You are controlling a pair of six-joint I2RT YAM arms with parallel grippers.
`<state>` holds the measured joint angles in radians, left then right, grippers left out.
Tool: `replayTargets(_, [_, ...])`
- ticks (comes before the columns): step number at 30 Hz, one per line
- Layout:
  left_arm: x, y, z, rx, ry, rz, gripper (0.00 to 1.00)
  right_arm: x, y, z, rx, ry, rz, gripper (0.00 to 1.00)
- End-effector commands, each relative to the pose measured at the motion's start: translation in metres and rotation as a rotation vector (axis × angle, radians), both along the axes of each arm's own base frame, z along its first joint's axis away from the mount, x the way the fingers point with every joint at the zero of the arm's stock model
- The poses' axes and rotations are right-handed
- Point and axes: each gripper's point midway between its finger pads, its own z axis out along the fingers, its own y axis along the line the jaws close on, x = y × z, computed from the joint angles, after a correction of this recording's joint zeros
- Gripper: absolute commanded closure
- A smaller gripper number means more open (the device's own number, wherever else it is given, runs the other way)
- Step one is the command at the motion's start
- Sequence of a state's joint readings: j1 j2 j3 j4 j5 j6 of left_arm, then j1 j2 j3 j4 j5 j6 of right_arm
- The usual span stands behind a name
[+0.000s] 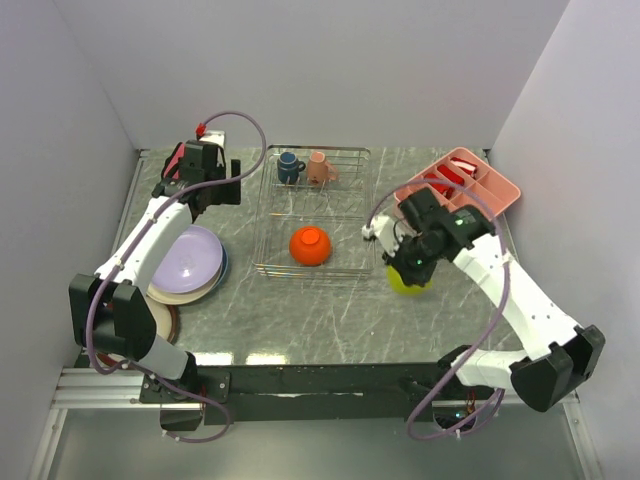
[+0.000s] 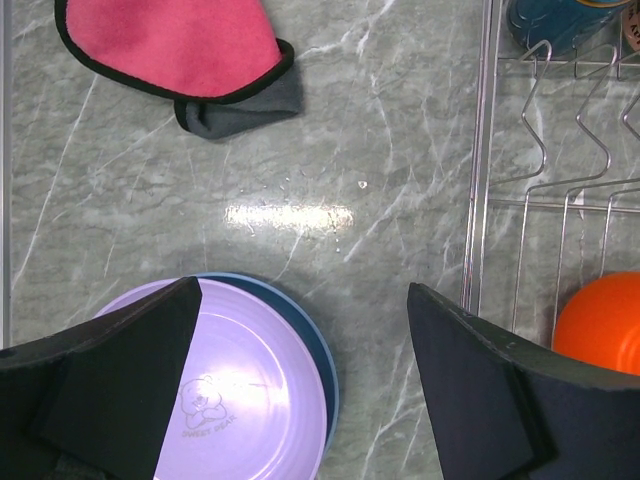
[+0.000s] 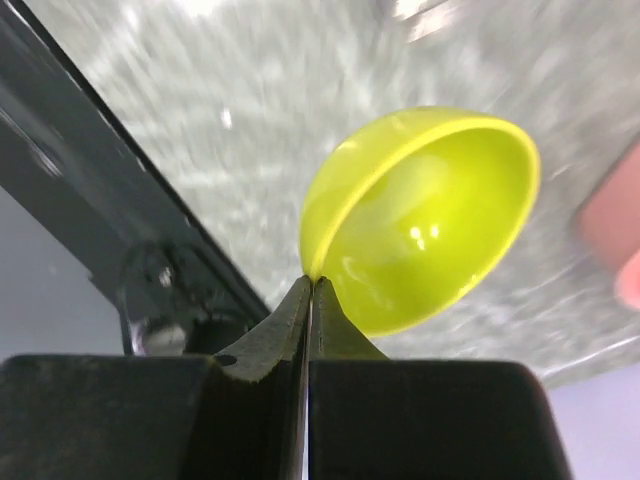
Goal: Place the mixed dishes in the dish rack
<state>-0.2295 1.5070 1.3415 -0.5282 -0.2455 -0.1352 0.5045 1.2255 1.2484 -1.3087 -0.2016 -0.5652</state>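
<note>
R end effector [image 3: 311, 283] clamps yellow-green bowl [image 3: 430, 225] rim nr dish rack [image 2: 480, 150]; L end effector [image 2: 303, 290] apart.

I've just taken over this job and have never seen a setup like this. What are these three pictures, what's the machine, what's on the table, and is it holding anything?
The machine is two robot arms bolted at the near edge of the table, each ending in a two-finger claw. The wide picture looks down from above and behind them. The other two come from a camera on each wrist.

The wire dish rack holds an orange bowl, a dark blue mug and a pink cup. To its left, a lavender plate lies on a light-blue plate, with a red-pink cloth farther back. A pink tray sits far right.

The left claw hangs open above the plates, holding nothing. The right claw is shut on the rim of the yellow-green bowl.
</note>
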Motion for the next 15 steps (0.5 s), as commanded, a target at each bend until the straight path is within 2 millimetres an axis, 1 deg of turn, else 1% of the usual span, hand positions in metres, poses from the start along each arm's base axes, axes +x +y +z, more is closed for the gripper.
replayTargets(1, [0.005, -0.001, 0.035, -0.017, -0.078, -0.006, 0.09, -0.019, 0.021, 0.050, 0.141, 0.017, 0.069, 1.00])
replayTargets(2, [0.004, 0.000, 0.036, -0.011, -0.082, -0.005, 0.09, -0.017, 0.029, 0.061, 0.187, -0.009, 0.098, 1.00])
replayTargets(3, [0.003, 0.002, 0.037, -0.001, -0.083, -0.006, 0.09, -0.018, 0.040, 0.065, 0.230, 0.010, 0.125, 1.00])
replayTargets(5, [0.002, 0.004, 0.038, 0.009, -0.079, -0.005, 0.09, -0.015, 0.052, 0.074, 0.282, 0.033, 0.132, 1.00])
replayTargets(6, [0.002, 0.004, 0.038, 0.013, -0.079, -0.004, 0.09, -0.014, 0.065, 0.082, 0.337, 0.051, 0.160, 1.00])
replayTargets(8, [0.002, 0.006, 0.038, 0.023, -0.080, -0.001, 0.09, -0.005, 0.080, 0.089, 0.400, 0.039, 0.180, 1.00])
replayTargets(9, [0.001, 0.007, 0.037, 0.027, -0.079, 0.001, 0.09, 0.002, 0.089, 0.092, 0.429, 0.042, 0.165, 1.00])
replayTargets(10, [0.002, 0.008, 0.037, 0.031, -0.080, 0.006, 0.09, 0.010, 0.101, 0.098, 0.478, 0.017, 0.189, 1.00])
replayTargets(11, [0.001, 0.009, 0.036, 0.036, -0.075, 0.007, 0.09, 0.019, 0.108, 0.105, 0.506, -0.009, 0.201, 1.00])
replayTargets(12, [0.001, 0.009, 0.034, 0.041, -0.073, 0.009, 0.09, 0.027, 0.117, 0.106, 0.527, -0.006, 0.196, 1.00])
replayTargets(13, [0.001, 0.012, 0.034, 0.043, -0.073, 0.016, 0.09, 0.038, 0.128, 0.114, 0.574, -0.036, 0.211, 1.00])
replayTargets(15, [0.001, 0.017, 0.029, 0.049, -0.058, 0.029, 0.09, 0.054, 0.143, 0.121, 0.614, -0.042, 0.216, 1.00])
